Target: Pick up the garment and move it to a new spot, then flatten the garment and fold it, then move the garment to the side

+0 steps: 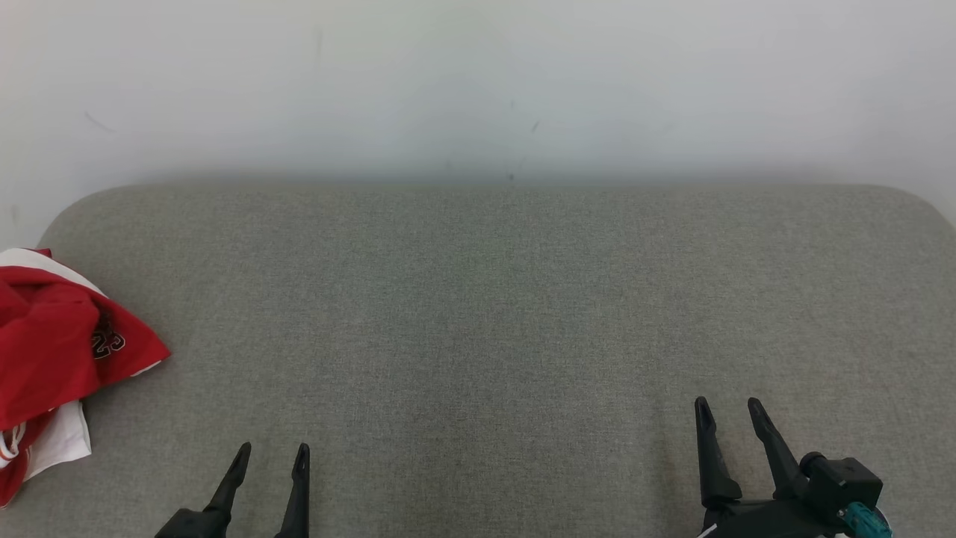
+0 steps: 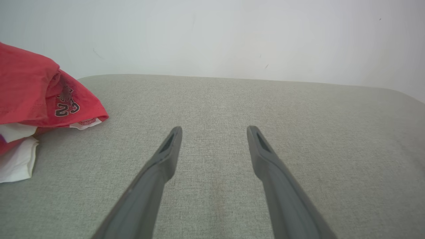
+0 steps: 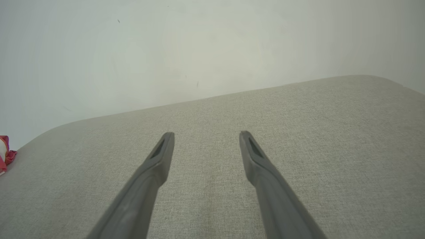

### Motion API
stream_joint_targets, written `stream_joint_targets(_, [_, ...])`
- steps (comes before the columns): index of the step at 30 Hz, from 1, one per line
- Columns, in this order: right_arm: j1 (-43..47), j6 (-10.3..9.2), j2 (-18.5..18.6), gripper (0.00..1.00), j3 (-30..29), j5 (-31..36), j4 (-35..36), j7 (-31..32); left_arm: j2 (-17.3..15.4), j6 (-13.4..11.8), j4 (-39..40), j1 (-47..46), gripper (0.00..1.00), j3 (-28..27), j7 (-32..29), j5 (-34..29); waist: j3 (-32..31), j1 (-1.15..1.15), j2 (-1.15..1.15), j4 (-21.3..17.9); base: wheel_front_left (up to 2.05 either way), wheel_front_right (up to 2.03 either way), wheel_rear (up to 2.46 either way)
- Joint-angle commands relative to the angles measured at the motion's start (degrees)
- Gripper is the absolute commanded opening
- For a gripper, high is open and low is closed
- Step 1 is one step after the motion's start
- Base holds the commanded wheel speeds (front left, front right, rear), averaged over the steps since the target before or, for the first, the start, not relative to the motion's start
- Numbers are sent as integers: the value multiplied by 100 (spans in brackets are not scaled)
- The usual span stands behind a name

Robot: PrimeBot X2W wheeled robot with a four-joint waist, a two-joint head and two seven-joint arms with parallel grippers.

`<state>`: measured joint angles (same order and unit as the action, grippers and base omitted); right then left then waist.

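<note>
Head view: a crumpled red-and-white jersey [image 1: 60, 336] lies at the left edge of a grey upholstered cushion [image 1: 478, 299], not yet picked up. The left gripper [image 1: 272, 448] and right gripper [image 1: 727, 403] hover over the near edge, jaws apart and empty, apparently poised to reach.

Left wrist view: the jersey [image 2: 30, 89], numbered 23, sits well left of the gripper.

Right wrist view: a red sliver of it marks the cushion's left edge.

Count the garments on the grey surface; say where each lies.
1: a red and white garment at the left edge of the grey surface, left of the left gripper. It runs past the frame, so more may be hidden.
</note>
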<state>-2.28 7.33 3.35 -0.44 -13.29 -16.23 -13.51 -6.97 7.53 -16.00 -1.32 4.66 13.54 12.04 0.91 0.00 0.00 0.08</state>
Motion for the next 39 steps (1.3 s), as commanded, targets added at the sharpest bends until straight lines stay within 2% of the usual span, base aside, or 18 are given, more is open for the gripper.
stream_joint_targets(1, [45,23,-7,100,-4,93,5,-38,13,-7,18,51,100,-18,31,-115,0,0,0,1,0,0,0])
stream_joint_targets(15, [91,25,-25,100,-12,658,2,-179,65,-9,-21,132,100,-58,182,-655,-24,0,0,20,0,0,0])
stream_joint_targets(29, [113,25,-36,100,4,588,14,-167,90,-9,-2,145,100,-123,171,-576,-31,0,0,76,0,0,0])
stream_joint_targets(34, [109,25,-13,100,141,516,72,-166,154,-9,18,130,100,-214,171,-558,9,0,0,242,0,0,0])
stream_joint_targets(39, [79,25,66,100,353,443,104,-166,194,-9,14,129,100,-232,170,-558,46,0,0,631,0,0,0])
